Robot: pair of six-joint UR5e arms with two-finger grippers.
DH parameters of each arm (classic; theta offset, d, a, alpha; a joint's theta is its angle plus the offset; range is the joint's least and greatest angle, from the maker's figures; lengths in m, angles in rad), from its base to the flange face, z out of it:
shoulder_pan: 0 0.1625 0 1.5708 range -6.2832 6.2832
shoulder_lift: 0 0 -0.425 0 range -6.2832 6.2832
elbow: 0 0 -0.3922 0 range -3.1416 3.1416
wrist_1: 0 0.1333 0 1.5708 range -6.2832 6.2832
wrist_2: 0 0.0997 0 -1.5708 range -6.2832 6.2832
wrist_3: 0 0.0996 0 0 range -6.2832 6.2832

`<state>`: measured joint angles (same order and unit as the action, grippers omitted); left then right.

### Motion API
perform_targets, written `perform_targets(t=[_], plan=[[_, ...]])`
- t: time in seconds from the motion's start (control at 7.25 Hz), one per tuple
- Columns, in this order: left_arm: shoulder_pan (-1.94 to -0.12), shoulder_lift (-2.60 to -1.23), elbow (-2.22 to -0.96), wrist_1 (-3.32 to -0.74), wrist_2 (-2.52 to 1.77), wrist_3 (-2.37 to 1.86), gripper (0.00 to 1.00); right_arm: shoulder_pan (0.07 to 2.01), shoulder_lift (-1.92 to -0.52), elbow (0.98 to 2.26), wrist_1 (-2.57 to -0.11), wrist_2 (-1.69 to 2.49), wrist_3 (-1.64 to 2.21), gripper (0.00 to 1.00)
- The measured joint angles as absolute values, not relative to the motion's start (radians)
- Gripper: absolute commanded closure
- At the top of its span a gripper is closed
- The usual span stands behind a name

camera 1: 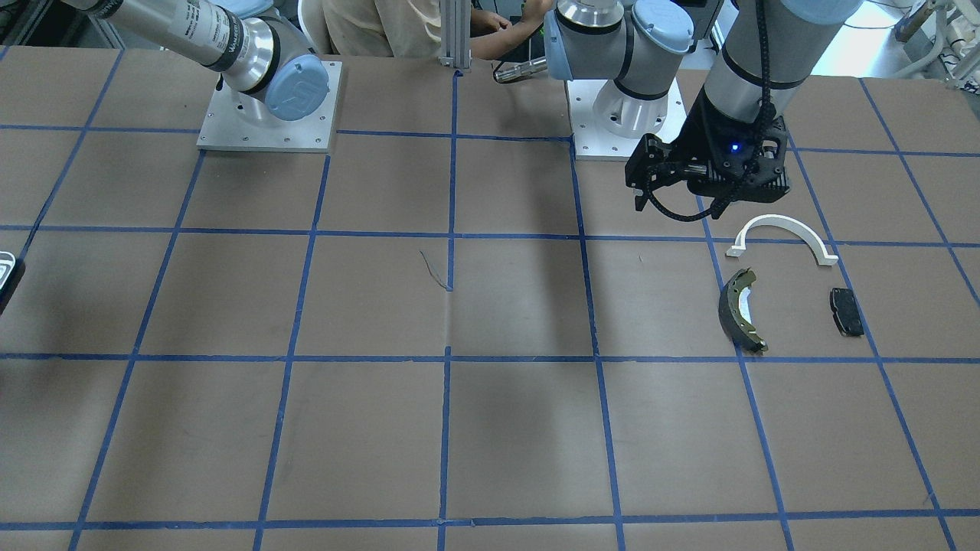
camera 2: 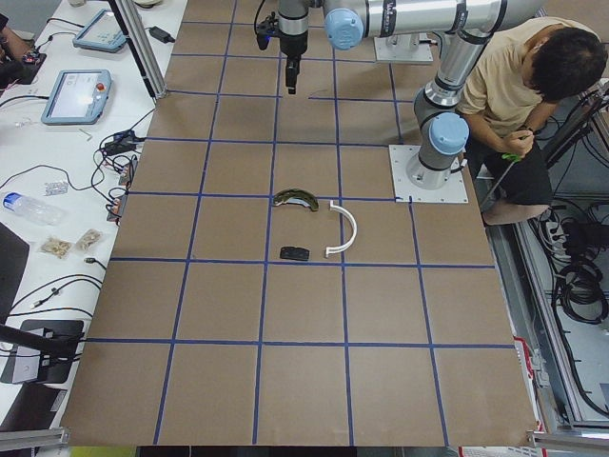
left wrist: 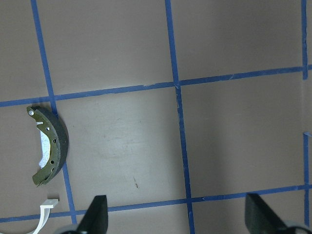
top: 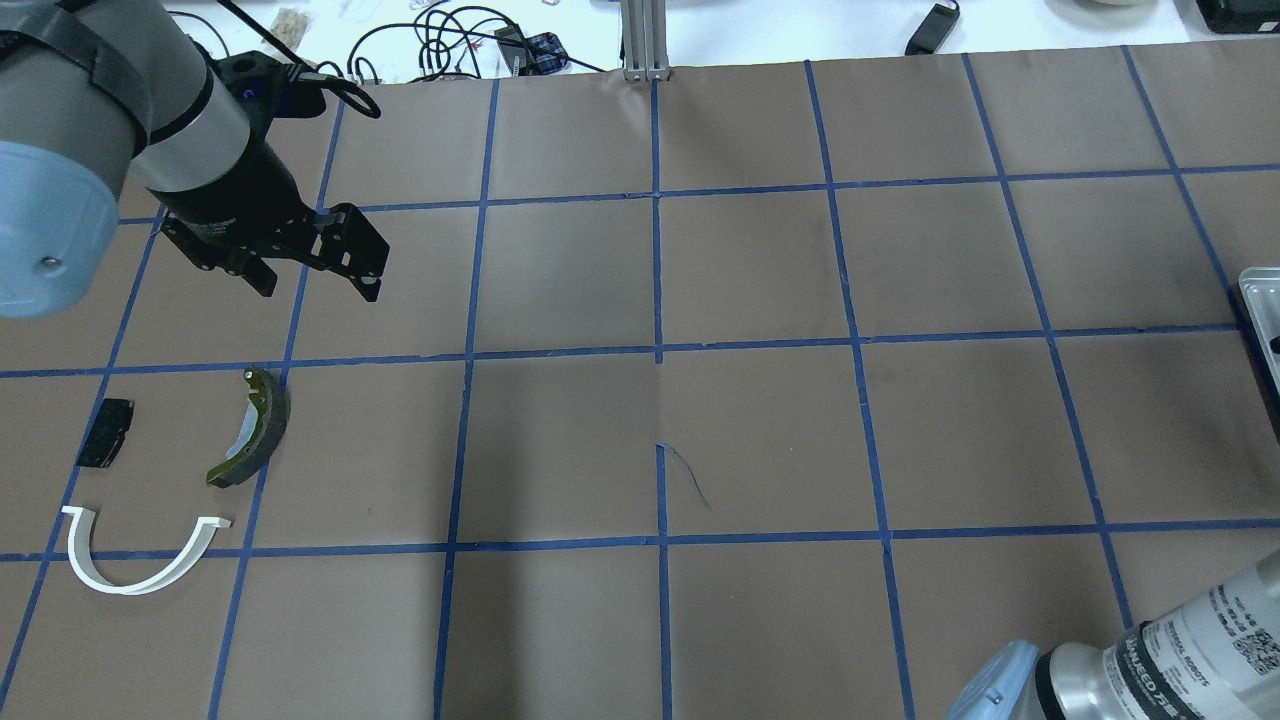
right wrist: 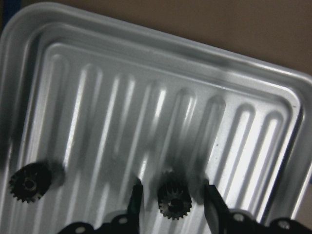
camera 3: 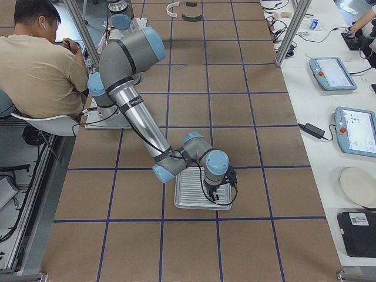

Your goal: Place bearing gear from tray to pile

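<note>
The tray is a ridged metal tray, also seen in the exterior right view and at the overhead view's right edge. Two small dark bearing gears lie in it: one between my right gripper's open fingers, with small gaps on both sides, and another to its left. The pile holds a white half-ring bracket, a brake shoe and a black pad. My left gripper hangs open and empty above the table beyond the pile, with the brake shoe in its wrist view.
A person sits behind the robot bases. Tablets and cables lie on the white side bench. The brown table carries a blue tape grid. The left arm's base plate stands near the pile.
</note>
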<state>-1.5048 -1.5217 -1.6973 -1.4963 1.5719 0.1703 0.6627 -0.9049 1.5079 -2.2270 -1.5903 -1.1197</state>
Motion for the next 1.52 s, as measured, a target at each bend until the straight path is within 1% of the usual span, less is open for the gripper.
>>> perform_targets(t=[0.14,0.28,0.55,0.83,1.1,1.38,1.52], plan=[[-1.505,-1.523,-1.697,-1.496,1.571,0.17,0.0,0.663,-0.906,1.508,-2.227,-1.589,-1.124,0.88],[-1.505,-1.524,-1.697,-1.495,1.57,0.171,0.0,0.663,-0.909,1.508,-2.226,-1.588,-1.124,0.92],[-1.504,-1.523,-1.697,-1.495,1.571,0.171,0.0,0.672,-0.924,1.509,-2.219,-1.582,-1.116,0.92],[-1.504,-1.524,-1.698,-1.495,1.57,0.17,0.0,0.754,-1.0,1.517,-2.176,-1.558,-1.083,0.91],[-1.505,-1.523,-1.698,-1.495,1.57,0.17,0.0,0.93,-1.1,1.519,-2.079,-1.542,-0.908,0.9],[-1.505,-1.525,-1.698,-1.495,1.57,0.171,0.0,1.161,-1.143,1.536,-2.053,-1.551,-0.627,0.9],[-1.504,-1.526,-1.698,-1.495,1.57,0.172,0.0,1.274,-1.151,1.564,-2.049,-1.552,-0.45,0.91]])
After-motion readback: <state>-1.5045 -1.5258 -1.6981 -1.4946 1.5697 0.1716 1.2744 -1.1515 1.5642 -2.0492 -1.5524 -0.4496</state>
